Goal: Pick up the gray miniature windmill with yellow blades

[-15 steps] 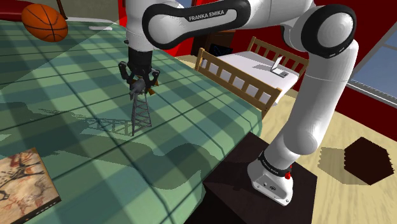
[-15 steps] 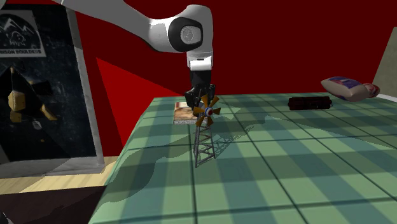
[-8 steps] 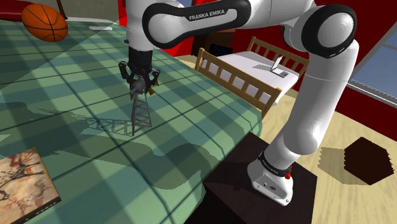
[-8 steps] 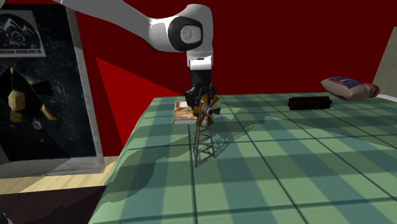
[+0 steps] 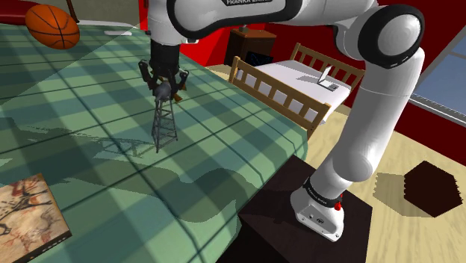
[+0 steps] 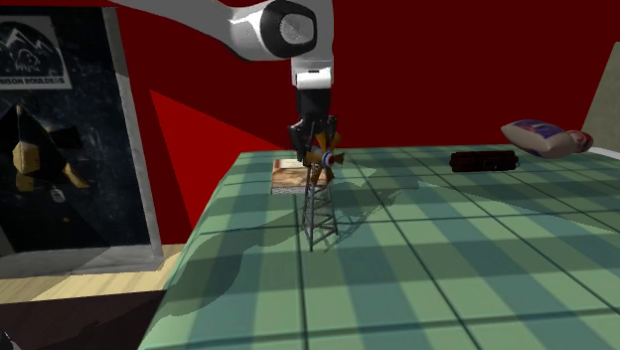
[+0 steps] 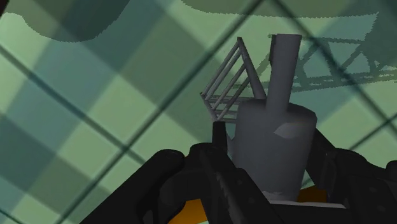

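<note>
The miniature windmill point(image 5: 165, 123) has a grey lattice tower, a grey head and orange-yellow blades point(image 6: 326, 157). It stands upright over the green checked table point(image 5: 89, 97). My gripper point(image 5: 163, 84) comes down from above and is shut on the windmill's head. In the second exterior view the gripper point(image 6: 316, 147) holds the top while the tower point(image 6: 320, 214) hangs below it. In the wrist view the grey head point(image 7: 273, 143) is clasped between the two black fingers point(image 7: 213, 175), with the lattice tower point(image 7: 229, 86) reaching away toward the table.
A basketball point(image 5: 52, 26) lies at the table's far end. A picture book point(image 5: 26, 217) sits near the shoulder view's lower left. A black case point(image 6: 484, 160) and a white bag point(image 6: 544, 137) rest at the second exterior view's right. A wooden bed point(image 5: 299, 86) stands beyond the table.
The gripper has risen with the windmill in its grasp. The windmill's head and base both sit higher than half a second ago.
</note>
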`<state>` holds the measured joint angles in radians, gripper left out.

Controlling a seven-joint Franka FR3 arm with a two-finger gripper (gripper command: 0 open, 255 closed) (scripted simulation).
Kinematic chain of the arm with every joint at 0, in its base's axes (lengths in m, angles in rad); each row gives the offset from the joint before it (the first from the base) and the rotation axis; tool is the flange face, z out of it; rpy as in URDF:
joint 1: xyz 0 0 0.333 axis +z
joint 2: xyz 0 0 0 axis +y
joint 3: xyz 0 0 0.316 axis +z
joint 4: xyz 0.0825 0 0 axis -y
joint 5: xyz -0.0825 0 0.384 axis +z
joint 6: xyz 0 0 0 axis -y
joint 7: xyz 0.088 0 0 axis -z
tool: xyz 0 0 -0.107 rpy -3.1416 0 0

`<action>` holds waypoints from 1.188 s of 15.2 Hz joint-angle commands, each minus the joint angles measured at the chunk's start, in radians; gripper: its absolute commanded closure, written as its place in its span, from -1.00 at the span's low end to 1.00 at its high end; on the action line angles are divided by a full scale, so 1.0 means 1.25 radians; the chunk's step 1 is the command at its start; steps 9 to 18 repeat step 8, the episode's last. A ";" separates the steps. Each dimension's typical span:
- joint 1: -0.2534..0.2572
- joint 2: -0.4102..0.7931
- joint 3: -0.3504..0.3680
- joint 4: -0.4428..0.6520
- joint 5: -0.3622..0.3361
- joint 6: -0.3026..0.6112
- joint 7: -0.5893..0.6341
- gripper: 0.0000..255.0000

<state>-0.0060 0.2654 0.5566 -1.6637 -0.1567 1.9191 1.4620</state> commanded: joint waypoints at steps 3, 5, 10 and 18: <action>0.002 -0.006 0.003 0.039 0.005 -0.044 -0.003 1.00; 0.003 -0.008 0.003 0.058 0.006 -0.065 -0.004 1.00; 0.003 -0.008 0.004 0.070 0.007 -0.077 -0.005 1.00; 0.003 -0.008 0.004 0.070 0.007 -0.077 -0.005 1.00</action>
